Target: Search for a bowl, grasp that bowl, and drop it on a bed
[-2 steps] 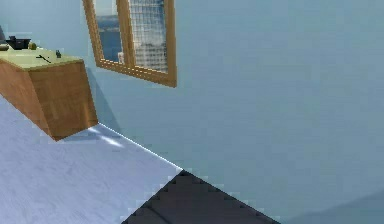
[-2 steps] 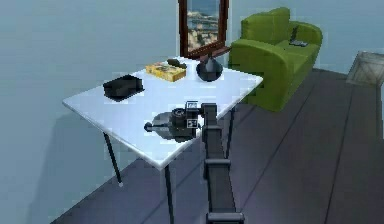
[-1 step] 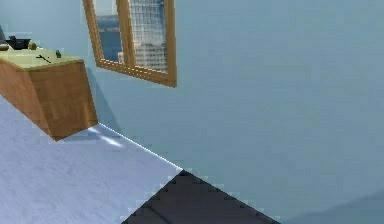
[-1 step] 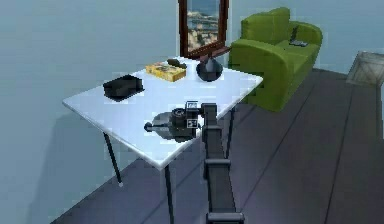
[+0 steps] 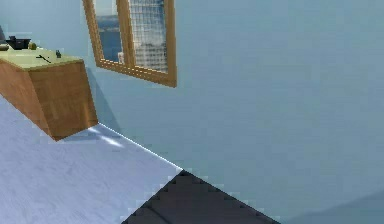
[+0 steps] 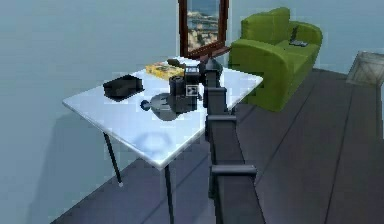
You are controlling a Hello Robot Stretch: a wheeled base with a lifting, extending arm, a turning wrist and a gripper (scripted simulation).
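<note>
Pale-blue room, white worktop: my gripper hangs near the grey bowl at the worktop's middle; I cannot tell whether it holds anything. Grasping step, I judge; next, a clean lift.

Forward view: pale blue wall, wood-framed window, wooden cabinet, dark floor. Arm side view: white bench on thin legs, green sofa beyond.
</note>
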